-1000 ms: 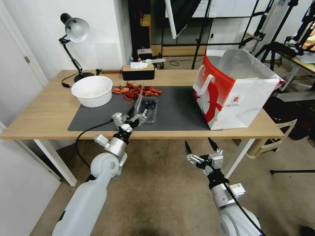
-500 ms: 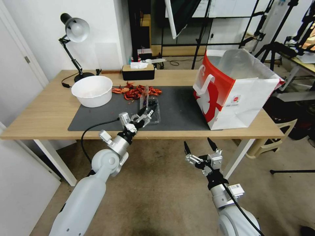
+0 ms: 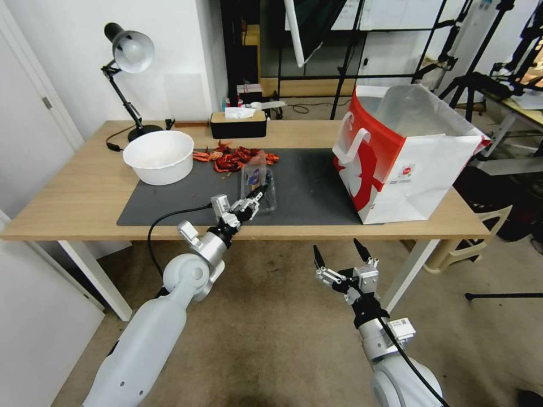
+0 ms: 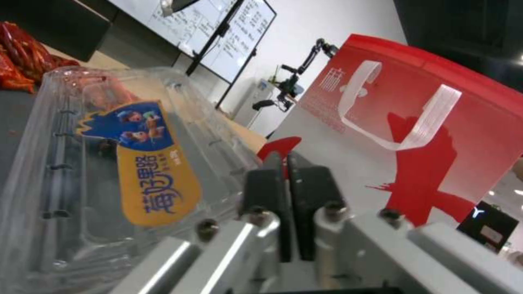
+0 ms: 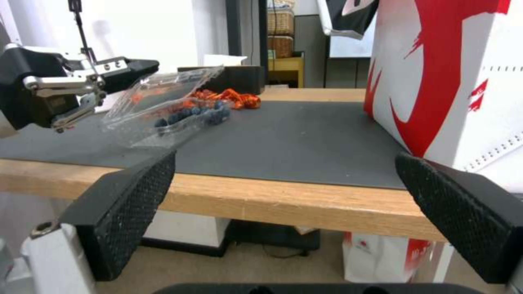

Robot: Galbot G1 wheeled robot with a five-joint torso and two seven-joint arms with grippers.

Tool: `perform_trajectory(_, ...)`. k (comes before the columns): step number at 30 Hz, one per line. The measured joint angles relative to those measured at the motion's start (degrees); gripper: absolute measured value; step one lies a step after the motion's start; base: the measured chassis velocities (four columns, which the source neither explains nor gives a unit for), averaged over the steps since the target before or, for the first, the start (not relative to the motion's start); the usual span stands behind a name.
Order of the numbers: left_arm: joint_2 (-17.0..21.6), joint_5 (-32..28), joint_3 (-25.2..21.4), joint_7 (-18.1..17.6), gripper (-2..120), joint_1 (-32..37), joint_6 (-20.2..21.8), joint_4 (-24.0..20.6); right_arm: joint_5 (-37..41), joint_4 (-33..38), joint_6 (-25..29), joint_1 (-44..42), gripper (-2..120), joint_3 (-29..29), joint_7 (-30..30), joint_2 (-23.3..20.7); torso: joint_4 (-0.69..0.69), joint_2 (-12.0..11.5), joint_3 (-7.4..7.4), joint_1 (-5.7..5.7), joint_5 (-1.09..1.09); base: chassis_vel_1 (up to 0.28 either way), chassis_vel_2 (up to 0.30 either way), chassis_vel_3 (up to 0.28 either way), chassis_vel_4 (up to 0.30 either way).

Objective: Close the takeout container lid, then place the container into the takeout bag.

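The left gripper (image 3: 257,194), its black fingers (image 4: 305,192) pressed together with no gap between them, reaches over the near edge of the dark grey mat (image 3: 317,186) and hovers above the near side of the small clear plastic clamshell takeout container (image 3: 261,189) holding dark blueberries. Directly beyond the fingertips, the clear hinged lid (image 4: 125,163) with its oblong blue-and-orange label (image 4: 155,167) stands tilted over the berries, only partly lowered. Beyond the container lies a pile of red crayfish shells (image 3: 235,158), and beside that, on the side away from the right arm, a round white bowl (image 3: 159,156). The large red-and-white paper takeout bag (image 3: 404,155) with flat white handles stands upright and open, well apart from the left gripper on the right arm's side. The right gripper (image 3: 338,257) hovers below the wooden table edge (image 5: 272,200), nearer the robot, its jaws spread wide and holding nothing.
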Motion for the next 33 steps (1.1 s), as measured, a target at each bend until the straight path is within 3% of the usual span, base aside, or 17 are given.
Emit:
perform_trajectory(13,0.0,0.7,0.8,-0.6,0,-0.6,0.0,0.8,-0.1,-0.4,0.0,0.2,100,-0.3,0.0,0.3,0.00,0.0,0.00,0.00,0.00,0.000,0.000,0.000,0.000)
perform_trajectory(16,-0.1,1.7,1.1,-6.0,0,-0.7,1.9,0.3,-0.2,-0.6,0.0,0.6,100,-0.5,0.0,0.3,0.00,0.0,0.00,0.00,0.00,0.000,0.000,0.000,0.000)
perform_trajectory(19,0.0,2.3,1.1,-8.5,0,-0.3,3.4,-0.5,-0.1,-0.6,0.0,0.8,100,-0.5,-0.1,0.2,0.00,0.0,0.00,0.00,0.00,0.000,0.000,0.000,0.000)
perform_trajectory(26,1.0,4.6,0.6,-11.1,0,0.4,5.8,-2.1,1.4,-0.3,-1.0,1.5,100,-1.1,-0.1,0.0,0.00,0.0,0.00,0.00,0.00,0.000,0.000,0.000,0.000)
perform_trajectory(29,1.3,5.9,0.5,-11.3,0,0.7,6.2,-2.4,5.5,0.8,-3.0,2.6,100,-1.4,0.3,-0.4,0.00,0.0,0.00,-0.01,0.00,0.000,0.000,0.000,0.000)
perform_trajectory(31,1.6,6.8,0.4,-11.3,0,1.0,6.3,-2.6,15.0,2.8,-8.1,5.4,100,-1.4,2.0,-1.4,0.01,0.0,0.00,-0.01,0.00,0.000,0.000,0.000,0.000)
perform_trajectory(33,1.6,6.9,0.4,-11.3,0,1.0,6.3,-2.6,18.1,3.2,-9.5,6.4,100,-1.4,2.6,-1.8,0.01,0.0,0.00,-0.01,0.00,0.000,0.000,0.000,0.000)
